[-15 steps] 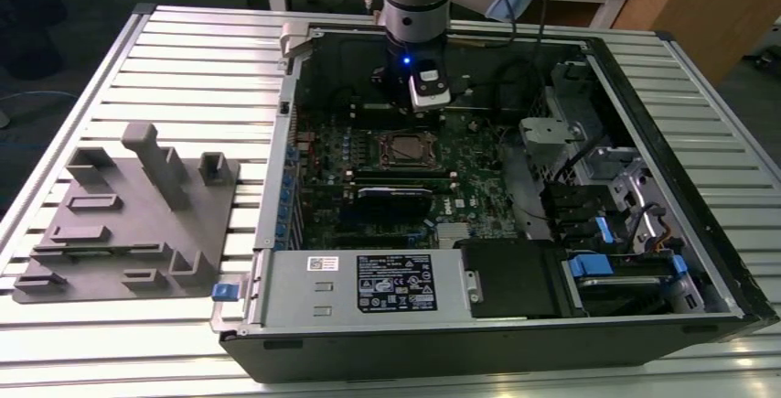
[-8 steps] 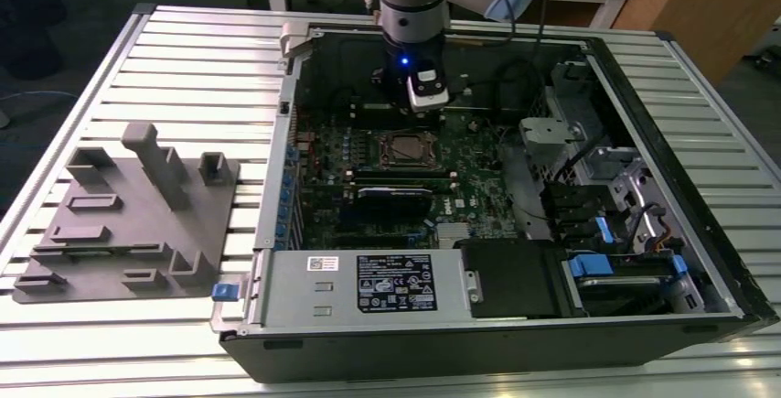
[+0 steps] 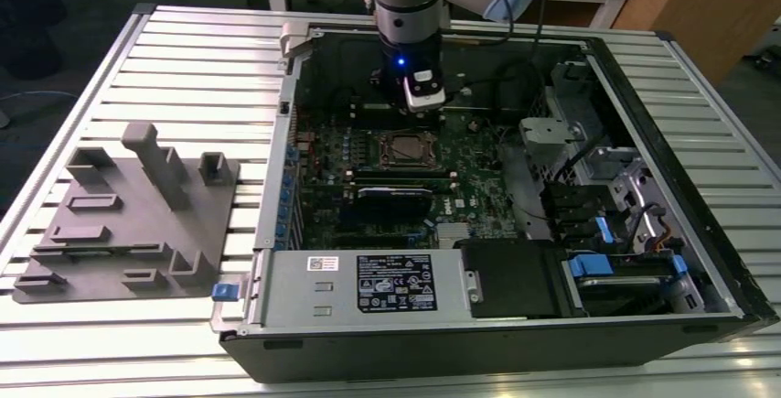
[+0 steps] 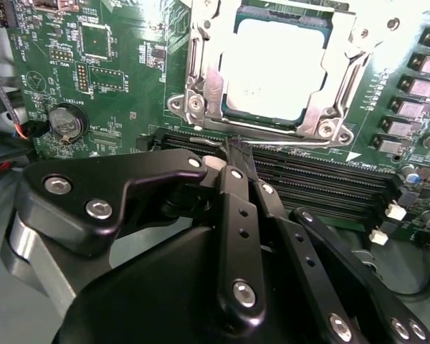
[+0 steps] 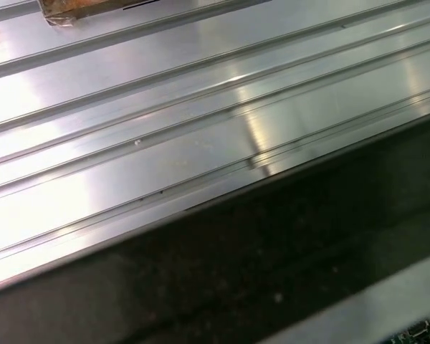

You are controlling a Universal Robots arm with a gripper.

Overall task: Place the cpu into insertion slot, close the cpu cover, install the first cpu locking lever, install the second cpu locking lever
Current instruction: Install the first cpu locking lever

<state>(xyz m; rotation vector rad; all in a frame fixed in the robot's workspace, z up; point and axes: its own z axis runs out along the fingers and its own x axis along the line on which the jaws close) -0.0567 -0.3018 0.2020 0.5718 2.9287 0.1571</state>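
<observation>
Second wrist view: pincer (image 4: 236, 149), closed together, sits just beside the cover (image 4: 204, 72) edge; cpu (image 4: 276, 68) lies straight beyond.

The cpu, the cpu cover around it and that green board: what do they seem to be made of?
The cpu: likely a dull silvery metal top; it glares softly, without mirror reflections. The cpu cover: brighter bare sheet metal, with sharp glints on its bent edges. The green board: probably lacquered circuit laminate, smooth and slightly glossy.
</observation>
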